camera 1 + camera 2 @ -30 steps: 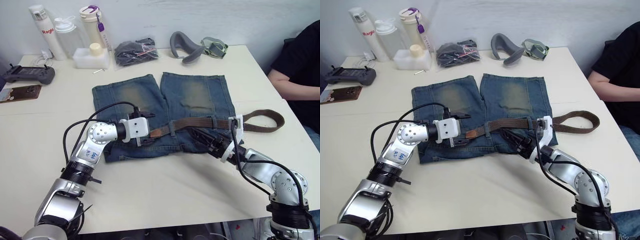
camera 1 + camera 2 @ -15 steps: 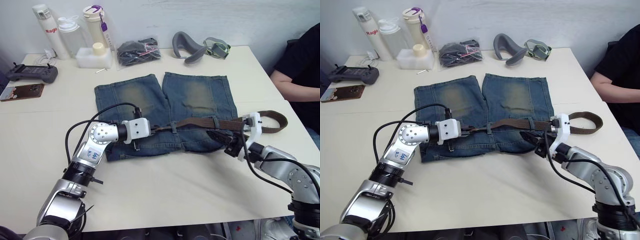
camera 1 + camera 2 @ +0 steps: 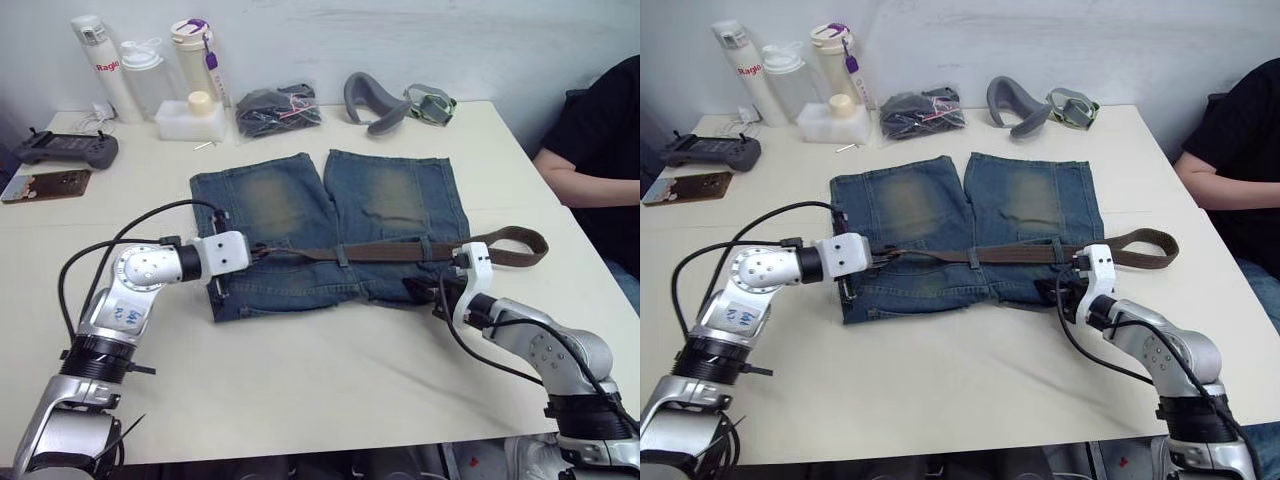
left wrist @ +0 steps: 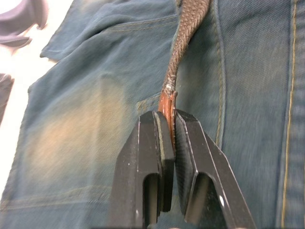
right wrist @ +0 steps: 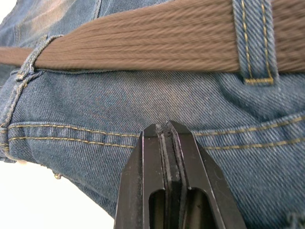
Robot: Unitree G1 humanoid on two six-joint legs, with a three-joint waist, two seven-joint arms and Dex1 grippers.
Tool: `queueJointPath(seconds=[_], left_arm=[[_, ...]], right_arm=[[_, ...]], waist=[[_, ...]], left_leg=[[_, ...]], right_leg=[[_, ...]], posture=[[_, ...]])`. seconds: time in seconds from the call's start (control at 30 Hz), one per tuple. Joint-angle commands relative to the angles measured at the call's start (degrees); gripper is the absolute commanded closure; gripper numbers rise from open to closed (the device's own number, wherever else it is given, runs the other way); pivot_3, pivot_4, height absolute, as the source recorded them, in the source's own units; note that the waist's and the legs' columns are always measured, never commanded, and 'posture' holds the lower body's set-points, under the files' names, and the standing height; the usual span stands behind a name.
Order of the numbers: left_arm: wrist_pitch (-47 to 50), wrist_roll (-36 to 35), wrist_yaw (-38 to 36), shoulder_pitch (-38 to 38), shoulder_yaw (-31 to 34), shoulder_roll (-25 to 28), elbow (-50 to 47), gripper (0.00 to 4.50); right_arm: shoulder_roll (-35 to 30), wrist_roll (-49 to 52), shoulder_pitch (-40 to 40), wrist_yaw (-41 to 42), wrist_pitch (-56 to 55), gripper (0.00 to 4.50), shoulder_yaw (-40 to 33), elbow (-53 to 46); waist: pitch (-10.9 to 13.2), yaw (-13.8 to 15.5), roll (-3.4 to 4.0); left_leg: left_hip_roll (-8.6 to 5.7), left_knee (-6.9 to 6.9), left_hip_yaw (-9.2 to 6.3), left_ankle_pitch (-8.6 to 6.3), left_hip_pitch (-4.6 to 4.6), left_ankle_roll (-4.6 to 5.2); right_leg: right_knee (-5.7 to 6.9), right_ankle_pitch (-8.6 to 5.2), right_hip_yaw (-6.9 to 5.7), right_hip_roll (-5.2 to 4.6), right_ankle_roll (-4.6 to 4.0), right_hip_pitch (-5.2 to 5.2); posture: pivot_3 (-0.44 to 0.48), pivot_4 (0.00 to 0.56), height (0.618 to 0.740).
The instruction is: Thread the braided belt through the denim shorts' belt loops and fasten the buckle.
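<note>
Woven and limp, the braided belt (image 3: 385,252) lies threaded along the waistband of the denim shorts (image 3: 330,230), its stiffer tan tip nipped tight in my left pincer (image 4: 169,138), the best hold I judge, my right pincer (image 5: 167,138) clamped empty just below it

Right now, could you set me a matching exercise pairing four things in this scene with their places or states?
Things:
1. left gripper
2. right gripper
3. belt
4. dark bundle

States or places:
A. lying across the shorts' waistband, under loops
B. shut, nothing between its fingers
C. at the table's far edge, beyond the shorts
D. pinching the belt's tan tip

Pairs: 1-D, 2-B, 3-A, 4-C
</note>
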Motion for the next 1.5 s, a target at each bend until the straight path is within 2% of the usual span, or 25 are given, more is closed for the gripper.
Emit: queueJointPath(seconds=[0.03, 0.13, 0.27, 0.4, 0.53, 0.6, 0.63, 0.7, 0.8, 0.9, 1.0, 1.03, 1.1, 1.17, 1.23, 1.27, 1.4, 1.5], left_arm=[[-0.35, 0.64, 1.14, 1.25, 1.91, 1.97, -1.30, 4.50], [-2.24, 5.43, 2.10, 2.12, 0.33, 4.96, 0.62, 4.50], [4.94, -0.34, -0.32, 3.92, 2.56, 4.05, -1.21, 4.50], [12.43, -3.68, 0.73, 2.57, 5.09, 3.06, -0.96, 2.78], [21.29, -13.39, -2.89, 1.46, 9.40, 1.38, -3.60, 1.04], [28.27, -20.05, -6.61, 2.17, 12.06, 2.21, -6.73, 0.08], [31.37, -22.24, -7.63, 2.72, 13.16, 2.93, -7.84, 0.00], [34.61, -24.01, -8.43, 3.51, 14.29, 4.07, -9.03, 0.00], [36.43, -23.82, -7.87, 4.00, 14.76, 5.32, -8.96, 0.00], [36.33, -23.27, -7.39, 4.15, 14.45, 5.43, -9.28, 0.00], [36.93, -23.67, -7.88, 5.03, 13.76, 5.22, -11.35, 0.00], [37.03, -23.54, -7.88, 5.56, 13.43, 5.15, -12.14, 0.00], [37.13, -23.23, -7.76, 7.04, 13.14, 5.33, -13.75, 0.00], [37.90, -23.80, -7.40, 8.58, 13.89, 5.44, -15.26, 0.00], [38.58, -24.36, -6.81, 10.13, 14.92, 5.38, -16.33, 0.00], [38.70, -24.41, -6.66, 10.85, 15.03, 5.32, -16.70, 0.00], [39.57, -24.43, -6.26, 11.99, 13.23, 3.94, -17.66, 0.00], [39.70, -24.10, -6.40, 12.14, 11.77, 3.02, -17.97, 0.00]], right_arm=[[0.31, -4.29, 0.48, -0.33, 2.50, 4.44, 1.26, 4.49], [1.03, -4.69, -0.09, 0.30, 3.28, 4.44, 1.02, 4.19], [1.42, -5.11, 0.34, 1.34, 3.69, 4.44, 0.52, 2.63], [-0.03, -6.89, 1.71, 4.68, 1.16, 4.50, 1.03, -1.51], [-3.17, -6.66, 2.89, 8.57, 1.21, 4.50, -0.16, -6.83], [-7.19, -7.38, 4.08, 12.17, 0.16, 3.81, -0.19, -11.46], [-8.38, -7.32, 4.17, 13.66, -0.76, 3.61, -0.62, -13.46], [-10.22, -7.19, 4.17, 16.22, -1.63, 2.67, -0.67, -16.05], [-15.02, -13.27, 3.34, 20.71, -4.13, 1.31, 5.60, -17.76], [-17.02, -19.81, 2.03, 22.62, -6.62, 1.31, 12.01, -16.33], [-15.02, -27.13, -1.33, 21.81, -10.21, 1.31, 17.71, -10.83], [-14.47, -29.57, -2.37, 21.39, -11.77, 1.69, 18.90, -8.98], [-15.11, -32.11, -2.43, 21.63, -14.00, 2.16, 18.58, -7.03], [-17.61, -33.58, -0.64, 23.25, -16.20, 3.04, 17.01, -6.59], [-20.45, -35.46, 1.01, 24.31, -19.70, 4.13, 14.71, -5.12], [-21.99, -36.63, 1.38, 24.89, -21.97, 4.43, 13.87, -3.69], [-26.26, -44.19, -3.18, 24.54, -34.73, 4.43, 12.95, 10.88], [-26.94, -49.17, -7.43, 23.29, -42.16, 4.43, 14.08, 20.41]], waist=[[-0.01, 0.02, -0.01], [-0.02, -0.01, -0.04], [-0.03, -0.06, -0.04], [-0.01, 0.03, -0.01], [0.04, 0.23, 0.07], [0.09, 0.21, 0.16], [0.11, 0.17, 0.20], [0.15, -0.09, 0.26], [0.23, -0.54, 0.39], [0.24, -0.37, 0.40], [0.23, -0.45, 0.39], [0.23, -0.42, 0.39], [0.22, -0.40, 0.38], [0.23, -0.12, 0.38], [0.23, 0.24, 0.39], [0.23, 0.49, 0.39], [0.27, 1.50, 0.44], [0.29, 1.57, 0.48]], left_leg=[[0.00, -0.01, 0.00, 0.00, 0.00, 0.00], [0.01, -0.04, 0.00, 0.00, 0.00, 0.00], [0.02, -0.10, 0.00, -0.01, 0.00, -0.01], [0.03, -0.12, -0.01, -0.01, -0.04, -0.01], [0.00, -0.09, -0.02, -0.02, -0.21, 0.02], [-0.03, -0.03, -0.01, -0.05, -0.34, 0.07], [-0.05, -0.01, -0.01, -0.07, -0.44, 0.10], [-0.07, 0.00, -0.01, -0.10, -0.48, 0.09], [-0.04, -0.05, 0.02, -0.12, -0.41, 0.05], [0.01, -0.05, 0.02, -0.07, -0.39, -0.01], [0.00, -0.04, 0.02, -0.06, -0.38, -0.01], [-0.01, -0.02, 0.02, -0.06, -0.36, -0.01], [-0.01, -0.03, 0.02, -0.06, -0.35, -0.01], [-0.03, -0.04, 0.02, -0.07, -0.34, -0.01], [-0.03, -0.04, 0.02, -0.07, -0.36, -0.01], [-0.03, -0.03, 0.02, -0.09, -0.35, 0.01], [-0.09, 0.05, 0.02, -0.17, -0.30, 0.10], [-0.15, 0.06, 0.02, -0.25, -0.29, -0.03]], right_leg=[[0.00, 0.00, 0.00, 0.00, 0.00, 0.00], [0.00, 0.00, 0.00, 0.00, -0.01, -0.01], [-0.01, 0.00, 0.00, 0.00, -0.02, -0.03], [-0.02, 0.00, -0.01, 0.01, -0.03, -0.09], [-0.05, 0.00, -0.02, 0.00, -0.03, -0.20], [-0.06, 0.00, -0.02, -0.03, -0.02, -0.29], [-0.06, 0.00, -0.02, -0.05, -0.02, -0.38], [-0.09, 0.00, -0.01, -0.06, -0.02, -0.41], [-0.10, 0.00, -0.01, -0.04, -0.02, -0.41], [-0.06, 0.00, -0.05, -0.02, -0.02, -0.42], [-0.05, 0.00, -0.03, -0.03, -0.02, -0.40], [-0.05, 0.00, -0.02, -0.03, -0.02, -0.38], [-0.09, 0.00, -0.02, -0.04, -0.02, -0.36], [-0.11, 0.00, -0.02, -0.04, -0.02, -0.35], [-0.14, 0.00, -0.02, -0.05, -0.02, -0.34], [-0.20, 0.00, -0.04, -0.05, -0.02, -0.27], [-0.39, 0.10, -0.05, -0.11, 0.00, -0.07], [-0.49, 0.20, -0.06, -0.17, 0.01, -0.03]], posture=[[0.000, 0.150, 0.740], [0.000, 0.150, 0.740], [0.000, 0.150, 0.740], [0.000, 0.150, 0.740], [0.000, 0.150, 0.740], [0.000, 0.150, 0.740], [0.000, 0.150, 0.740], [0.000, 0.150, 0.740], [0.000, 0.150, 0.740], [0.000, 0.150, 0.740], [0.000, 0.150, 0.740], [0.000, 0.150, 0.740], [0.000, 0.150, 0.740], [0.000, 0.150, 0.740], [0.000, 0.150, 0.740], [0.000, 0.150, 0.740], [0.000, 0.150, 0.740], [0.000, 0.150, 0.740]])
